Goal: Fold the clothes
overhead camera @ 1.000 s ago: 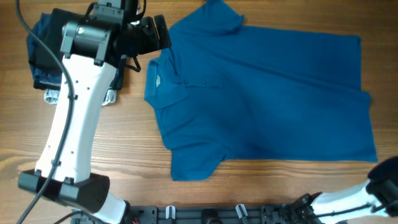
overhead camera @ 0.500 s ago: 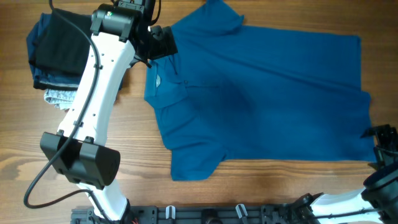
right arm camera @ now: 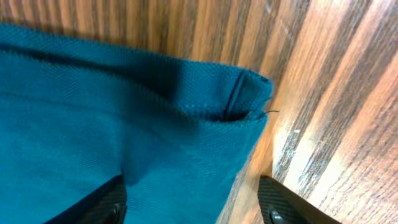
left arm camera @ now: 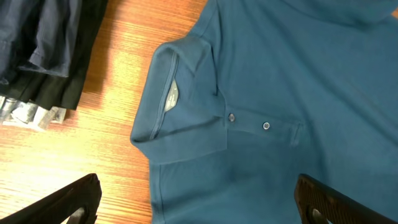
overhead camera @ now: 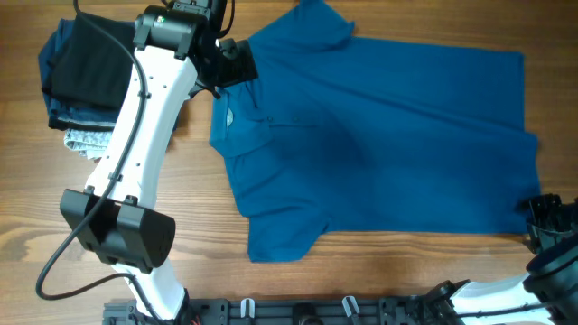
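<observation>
Wooden table (overhead camera: 388,275); blue shirt (overhead camera: 388,135) spread flat.

Legible text: none.

Item 1: tag (left arm camera: 172,96), small, pale grey, sewn inside the collar (left arm camera: 186,140) of the shirt (left arm camera: 280,143), at the back of the neck. There are faint marks on its face, too small and blurred to read in the left wrist view.

In the overhead view the tag (overhead camera: 228,115) is only a pale speck within the collar, and no letter, number or brand can be made out on it.
</observation>
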`<state>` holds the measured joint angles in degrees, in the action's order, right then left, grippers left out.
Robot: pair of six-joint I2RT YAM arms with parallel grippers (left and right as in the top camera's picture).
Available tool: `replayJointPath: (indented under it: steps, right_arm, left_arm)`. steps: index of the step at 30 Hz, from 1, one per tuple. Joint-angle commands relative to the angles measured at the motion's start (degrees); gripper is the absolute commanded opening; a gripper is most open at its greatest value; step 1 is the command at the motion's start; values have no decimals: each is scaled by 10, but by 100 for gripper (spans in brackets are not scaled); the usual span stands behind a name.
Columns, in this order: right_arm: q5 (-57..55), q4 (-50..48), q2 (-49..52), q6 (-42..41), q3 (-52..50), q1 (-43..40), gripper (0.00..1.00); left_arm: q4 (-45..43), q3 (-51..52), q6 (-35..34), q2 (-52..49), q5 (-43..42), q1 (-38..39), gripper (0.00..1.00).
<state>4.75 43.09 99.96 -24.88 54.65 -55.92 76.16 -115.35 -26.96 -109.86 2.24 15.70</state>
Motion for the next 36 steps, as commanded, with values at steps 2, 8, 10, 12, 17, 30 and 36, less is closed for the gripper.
replayJointPath:
  steps: [2, 8, 10, 12, 17, 30, 36]
  right_arm:
    - [-13, -20, -1, -8, -20, 2, 54]
    - [-5, -24, -1, -6, -20, 2, 43]
    - [5, -29, -1, -6, -20, 2, 35]
    - [7, -32, -1, -6, -20, 2, 11]
    - [13, -32, -1, -7, -20, 2, 4]
    - [13, -36, -1, -8, -20, 2, 6]
    - [20, -36, -1, -8, -20, 2, 6]
  left_arm:
    - [18, 1, -10, -7, -4, 2, 100]
    - [56, 1, -10, -7, -31, 2, 100]
    - [69, 1, -10, -7, -31, 2, 100]
    - [81, 1, -10, -7, -31, 2, 100]
    - [146, 21, -9, -7, -44, 4, 100]
    - [73, 340, 30, 68, -144, 125, 93]
    - [-70, 553, -96, 225, -144, 155, 93]
